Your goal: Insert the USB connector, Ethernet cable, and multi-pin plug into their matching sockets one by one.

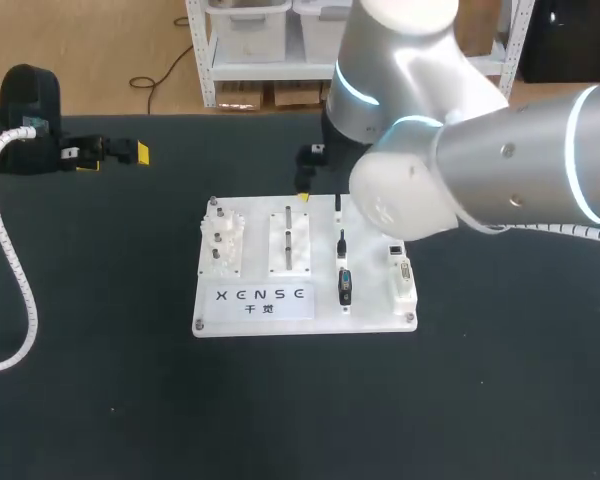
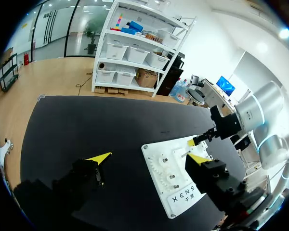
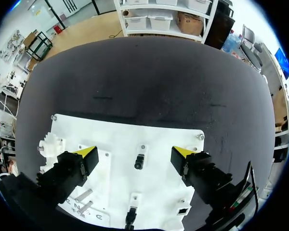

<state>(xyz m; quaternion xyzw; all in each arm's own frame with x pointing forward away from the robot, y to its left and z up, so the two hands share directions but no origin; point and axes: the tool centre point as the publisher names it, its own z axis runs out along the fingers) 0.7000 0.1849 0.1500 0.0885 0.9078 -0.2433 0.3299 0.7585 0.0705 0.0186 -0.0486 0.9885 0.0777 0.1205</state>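
black table (image 1: 100,400) under everything. right arm (image 1: 500,160), bulky and silver, in from the right side and bent out over the far edge of the white board (image 1: 322,262). board near the table's middle, logo strip along its near edge. left arm (image 1: 30,110) far off at the table's far left, well apart from the board.

right gripper (image 3: 135,152) above the board's far part, fingers spread wide, pinching nothing. left gripper (image 2: 149,158) likewise spread, nothing between the fingers, pointed across the table toward the board.

on the board, from its left side: clear gear block (image 1: 222,245), then peg block (image 1: 288,240), then a column of three black connectors, then socket block (image 1: 402,275) at the right edge, with two sockets in it.

black multi-pin plug (image 1: 345,285) nearest in the column, just beside the socket block, not in any socket. middle connector (image 1: 342,243) further back. small far connector (image 3: 139,162) between the right gripper's spread fingers, well apart from both. cannot tell which of these two is usb and which ethernet. neither in the socket block.
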